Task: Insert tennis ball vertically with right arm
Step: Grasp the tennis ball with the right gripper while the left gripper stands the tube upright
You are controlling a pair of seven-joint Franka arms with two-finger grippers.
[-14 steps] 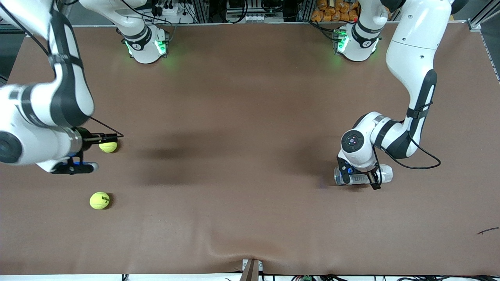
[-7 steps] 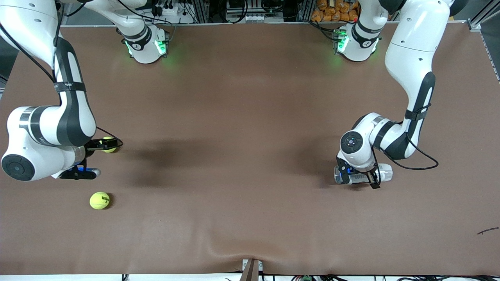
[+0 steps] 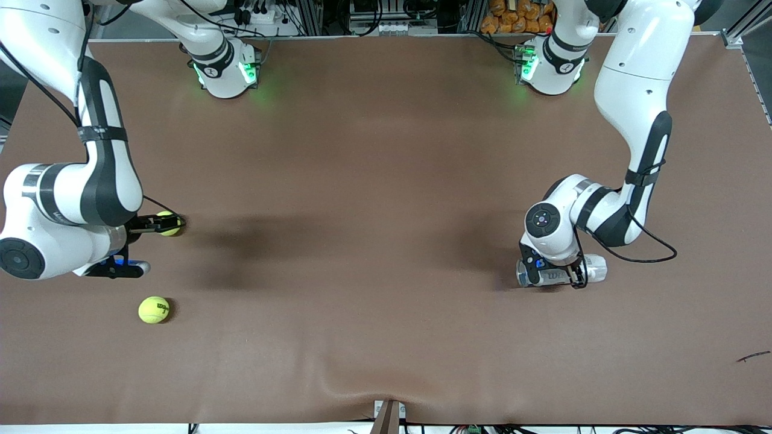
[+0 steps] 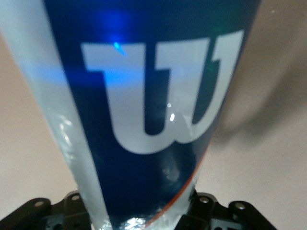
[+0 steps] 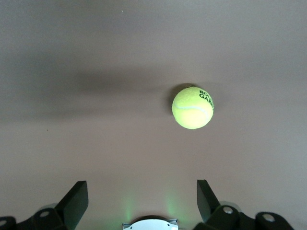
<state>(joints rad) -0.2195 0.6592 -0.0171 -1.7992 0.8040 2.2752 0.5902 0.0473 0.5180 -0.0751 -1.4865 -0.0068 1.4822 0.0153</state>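
Note:
A yellow tennis ball (image 3: 171, 223) lies on the brown table near the right arm's end, also seen in the right wrist view (image 5: 193, 107). My right gripper (image 3: 149, 225) hangs open well above it, and the ball shows ahead of the spread fingers (image 5: 76, 199), not between them. A second tennis ball (image 3: 154, 309) lies nearer the front camera. A clear ball can with a blue label (image 3: 561, 274) lies on its side toward the left arm's end. My left gripper (image 3: 558, 272) is closing on the can (image 4: 144, 96), which fills the left wrist view.
The brown mat (image 3: 374, 241) has a raised wrinkle at its front edge (image 3: 362, 380). A small dark scrap (image 3: 753, 357) lies near the front corner at the left arm's end. Both arm bases (image 3: 226, 69) stand along the back edge.
My left gripper is closing on the can. My right arm has swung lower and settled over the ball that lies farther from the front camera, its fingers staying open.

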